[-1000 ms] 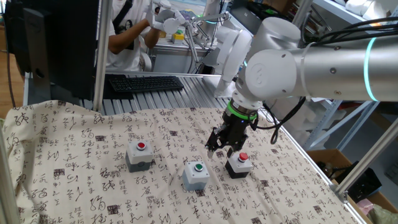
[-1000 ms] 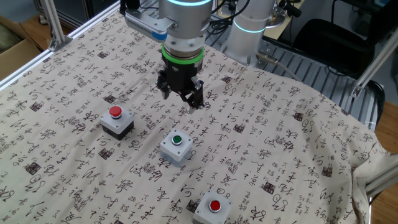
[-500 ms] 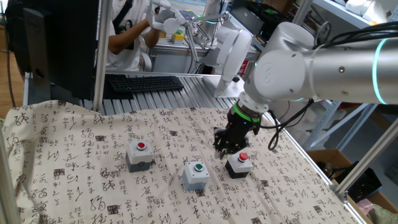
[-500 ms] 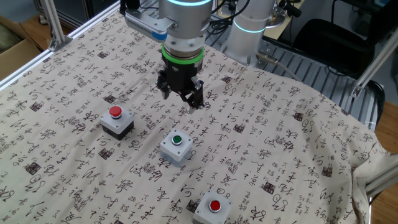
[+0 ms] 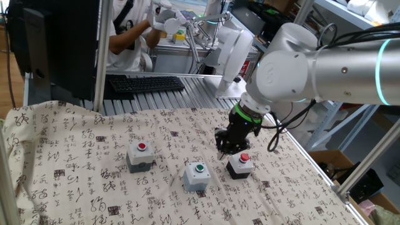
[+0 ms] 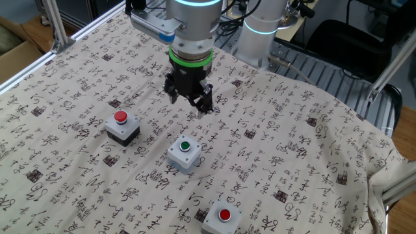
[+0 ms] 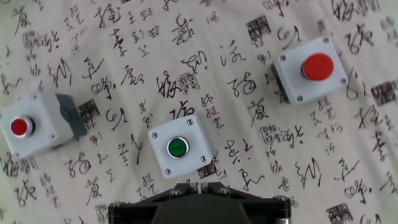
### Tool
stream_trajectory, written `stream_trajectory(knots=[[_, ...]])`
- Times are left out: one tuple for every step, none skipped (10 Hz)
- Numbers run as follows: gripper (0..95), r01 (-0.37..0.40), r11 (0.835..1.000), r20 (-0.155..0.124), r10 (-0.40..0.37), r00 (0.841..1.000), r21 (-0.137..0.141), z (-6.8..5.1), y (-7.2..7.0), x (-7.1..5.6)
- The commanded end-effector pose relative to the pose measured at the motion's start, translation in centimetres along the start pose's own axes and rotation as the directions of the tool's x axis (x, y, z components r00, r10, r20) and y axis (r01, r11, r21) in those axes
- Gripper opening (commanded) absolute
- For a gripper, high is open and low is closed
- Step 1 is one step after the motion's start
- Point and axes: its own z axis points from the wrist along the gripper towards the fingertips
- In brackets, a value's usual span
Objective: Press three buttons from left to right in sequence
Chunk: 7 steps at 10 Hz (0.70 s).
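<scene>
Three button boxes stand in a row on the patterned cloth. The grey box with red cap (image 5: 140,155) (image 6: 223,220) (image 7: 28,127) is at one end, the grey box with green cap (image 5: 199,175) (image 6: 184,153) (image 7: 178,148) in the middle, and the black box with red cap (image 5: 240,165) (image 6: 121,126) (image 7: 309,68) at the other end. My gripper (image 5: 226,149) (image 6: 190,104) (image 7: 199,184) hangs above the cloth just behind the green and black boxes and touches none of them. In the hand view its fingertips meet, with nothing between them.
The patterned cloth (image 5: 75,175) covers the table and wrinkles toward its edges. A keyboard (image 5: 147,83), a monitor (image 5: 56,44) and a person (image 5: 128,31) are behind the table. A frame post (image 5: 100,56) stands at the back left. A cardboard box (image 6: 13,52) sits beside the table.
Over the last second the arm swung a little and the gripper turned in place. In the last half second almost nothing moved.
</scene>
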Motion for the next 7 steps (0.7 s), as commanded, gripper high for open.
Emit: stream_trajectory(knots=[[0.0,0.001,1.000,0.001,-0.001,1.000,-0.003,0.0,0.0,0.0],[0.0,0.002,1.000,0.002,-0.002,1.000,-0.001,0.1,-0.1,-0.2],[0.0,0.007,1.000,0.005,-0.007,1.000,0.006,0.2,-0.2,-0.4],[0.0,0.012,1.000,0.004,-0.012,1.000,0.005,0.2,-0.4,-0.7],[0.0,0.017,1.000,0.001,-0.017,1.000,-0.001,0.2,-0.7,-1.1],[0.0,0.035,0.999,-0.001,-0.035,0.999,0.002,0.3,-1.3,-1.9],[0.0,0.048,0.999,-0.001,-0.048,0.999,0.011,0.4,-1.7,-2.6]])
